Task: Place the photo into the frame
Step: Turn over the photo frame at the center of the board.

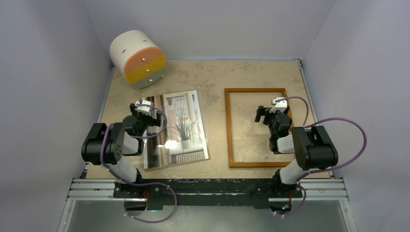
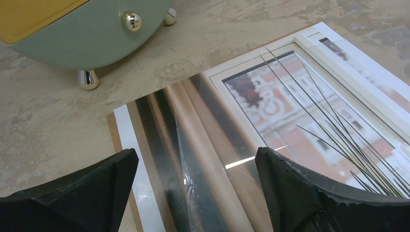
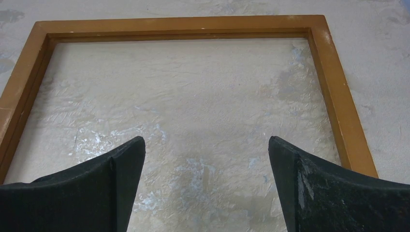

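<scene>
beside the frame [image 1: 257,127], the photo [image 1: 181,126]

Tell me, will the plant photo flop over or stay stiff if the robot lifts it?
Probably stiff: the photo looks backed by a board and lies completely flat, so it would likely stay stiff if held by one edge. The bright glare on its surface suggests it may be slippery. It is probably light and would slide when pushed.

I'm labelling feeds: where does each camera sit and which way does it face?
Top: above, behind, looking down on the table; left arm and right arm show.
Left wrist: over the photo, facing the drawer box; open left fingers show.
Right wrist: down into the frame; open right fingers show.
Shared: top sees photo and frame.
</scene>
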You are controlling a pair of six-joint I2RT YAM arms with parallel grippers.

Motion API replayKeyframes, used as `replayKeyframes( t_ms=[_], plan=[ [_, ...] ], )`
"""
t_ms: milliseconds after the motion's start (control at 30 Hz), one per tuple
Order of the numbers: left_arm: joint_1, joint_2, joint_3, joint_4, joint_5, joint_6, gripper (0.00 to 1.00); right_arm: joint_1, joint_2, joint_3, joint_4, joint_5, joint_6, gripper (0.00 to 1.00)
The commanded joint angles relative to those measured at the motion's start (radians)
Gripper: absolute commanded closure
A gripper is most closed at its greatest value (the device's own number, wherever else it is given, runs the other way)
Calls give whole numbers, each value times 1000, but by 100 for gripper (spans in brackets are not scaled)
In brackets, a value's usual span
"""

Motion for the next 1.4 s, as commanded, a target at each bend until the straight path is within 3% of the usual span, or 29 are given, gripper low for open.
replayKeyframes(
  t_ms=[0,367,433,533,633,733,833,900,1067,1367],
  plan=[
    [-10,-10,19,28,-17,23,0,-6,-10,19,37,17,12,1],
    [-12,-11,16,36,-10,20,0,-7,-13,18,50,49,13,1],
    [-4,-31,23,28,15,16,0,-5,-69,42,-49,150,52,1],
    [1,-180,170,-310,-29,-6,0,2,-218,265,-543,250,119,1],
    [2,-243,421,-812,-5,51,0,2,-245,462,-865,130,206,1],
    [2,-259,607,-1097,29,75,0,-25,-239,553,-1034,117,542,1],
    [3,-261,730,-1301,31,100,0,-29,-225,629,-1126,18,611,1],
    [2,-265,803,-1392,18,107,0,9,-223,645,-1074,-18,518,1],
    [3,-274,890,-1566,82,149,0,315,-123,826,-1377,282,408,1],
    [2,-281,888,-1716,102,219,0,591,-54,732,-1464,371,422,1]
  ],
)
